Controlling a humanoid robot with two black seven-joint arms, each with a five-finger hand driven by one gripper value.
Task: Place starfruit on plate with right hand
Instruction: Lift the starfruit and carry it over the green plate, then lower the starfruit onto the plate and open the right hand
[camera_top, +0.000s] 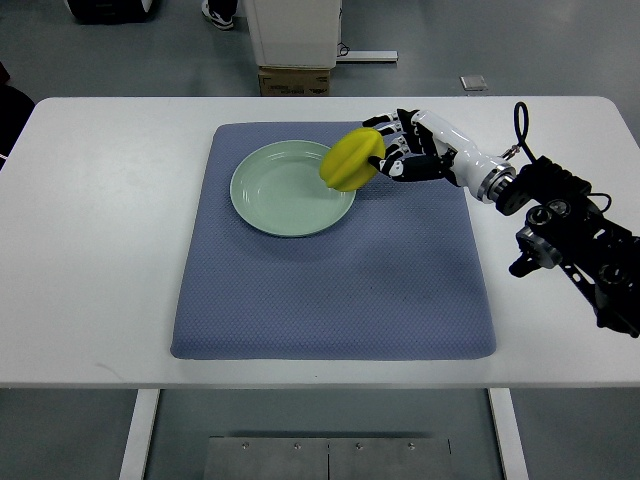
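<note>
Across the middle of the frame a white surface (100, 250) carries a blue-grey mat (330, 290), and a pale green plate (285, 195) lies on the mat's upper left part. From the right edge the right arm (570, 225) reaches in, black at its joints and white along the forearm. Its hand (398, 150) sits just right of the plate, upper centre of the frame, with the fingers (385, 128) curled around a yellow starfruit (352, 160). That fruit is held at the plate's upper right rim, overlapping the rim as seen from above; whether it touches the plate cannot be told from this steep view. Nothing lies in the plate's bowl. Along the top edge of the frame, beyond the surface, a cardboard box (296, 80) stands on the floor below a white cabinet (293, 30), and a shoe (218, 14) shows beside it.
</note>
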